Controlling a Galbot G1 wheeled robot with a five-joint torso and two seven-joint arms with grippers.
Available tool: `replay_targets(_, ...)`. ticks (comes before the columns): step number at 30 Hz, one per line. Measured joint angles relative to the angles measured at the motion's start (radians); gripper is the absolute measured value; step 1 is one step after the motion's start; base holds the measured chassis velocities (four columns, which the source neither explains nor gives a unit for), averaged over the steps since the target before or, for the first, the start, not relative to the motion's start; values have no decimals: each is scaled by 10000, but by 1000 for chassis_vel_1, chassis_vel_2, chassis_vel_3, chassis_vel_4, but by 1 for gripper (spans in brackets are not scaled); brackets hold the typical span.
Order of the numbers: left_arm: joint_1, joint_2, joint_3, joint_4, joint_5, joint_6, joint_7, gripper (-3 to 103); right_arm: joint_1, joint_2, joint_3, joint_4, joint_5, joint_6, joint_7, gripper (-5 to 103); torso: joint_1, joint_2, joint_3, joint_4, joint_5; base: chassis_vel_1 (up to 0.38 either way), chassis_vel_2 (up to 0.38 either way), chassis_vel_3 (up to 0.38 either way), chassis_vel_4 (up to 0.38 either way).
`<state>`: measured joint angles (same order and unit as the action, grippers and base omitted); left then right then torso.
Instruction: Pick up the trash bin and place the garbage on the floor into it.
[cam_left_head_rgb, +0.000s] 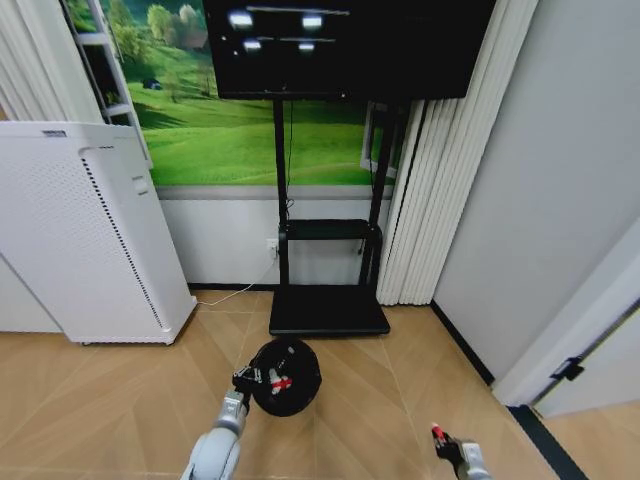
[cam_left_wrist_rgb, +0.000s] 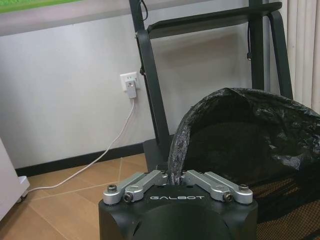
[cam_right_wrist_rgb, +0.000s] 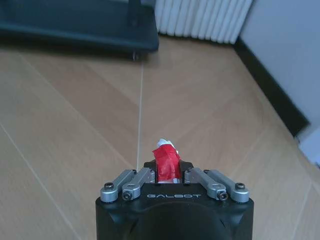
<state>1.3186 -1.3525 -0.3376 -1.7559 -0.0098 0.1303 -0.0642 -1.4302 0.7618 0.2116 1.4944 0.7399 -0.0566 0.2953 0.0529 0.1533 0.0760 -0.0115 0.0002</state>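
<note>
Gripping the trash bin rim, the left gripper jaws hold it at near centre floor; the right gripper, jaws clamped on a red wrapper, sits right of the bin.

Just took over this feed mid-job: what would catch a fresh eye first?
The black trash bin on the wood floor before the TV stand, its liner rim pinched by the left end effector, with a red-and-white packet already inside. Next, the right end effector, low at the right, is shut on a red-and-white wrapper. A tall white appliance stands at the left.
</note>
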Motion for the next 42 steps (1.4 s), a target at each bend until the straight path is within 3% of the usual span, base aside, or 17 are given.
replay_targets(5, -194, -170, 277, 116, 40, 37, -35, 3, -18, -489, 212, 1066, -361, 663, -460, 20, 0, 2, 1, 2, -3, 0, 0, 0, 0)
replay_targets(8, -490, -376, 620, 368, 121, 44, -63, 3, 55, -600, 364, 1809, -639, 1663, -1262, 20, 0, 2, 0, -1, -2, 0, 0, 0, 0)
replay_targets(15, -834, -565, 933, 682, 165, 47, -80, 3, 185, -739, 509, 2569, -945, 2670, -2385, 20, 0, 2, 0, 0, -2, 0, 0, 0, 0)
replay_targets(17, -1082, -679, 1101, 883, 181, 48, -98, 3, 230, -820, 562, 2992, -842, 3139, -3019, 20, 0, 2, 1, 0, -1, 0, 0, 0, 0)
replay_targets(24, -1365, -833, 1421, 1134, 203, 50, -131, 3, 304, -842, 589, 3362, -584, 3603, -3871, 20, 0, 2, 1, -1, -1, 0, 0, 0, 0)
replay_targets(25, -1456, -906, 1600, 1242, 232, 50, -151, 3, 359, -833, 527, 3468, -491, 3828, -4379, 20, 0, 2, 0, 0, -3, 0, 0, 0, 0)
replay_targets(30, -1719, -1222, 2170, 1680, 379, -60, -176, 3, 624, -473, -68, 3652, -368, 4083, -5202, 20, 0, 2, 0, -1, -1, 0, 0, 0, 0)
replay_targets(42, -1906, -1464, 2758, 2016, 549, -133, -182, 3, 1258, 205, -556, 2886, -787, 4095, -5292, 20, 1, 2, 0, -1, -1, 0, 0, 0, 0)
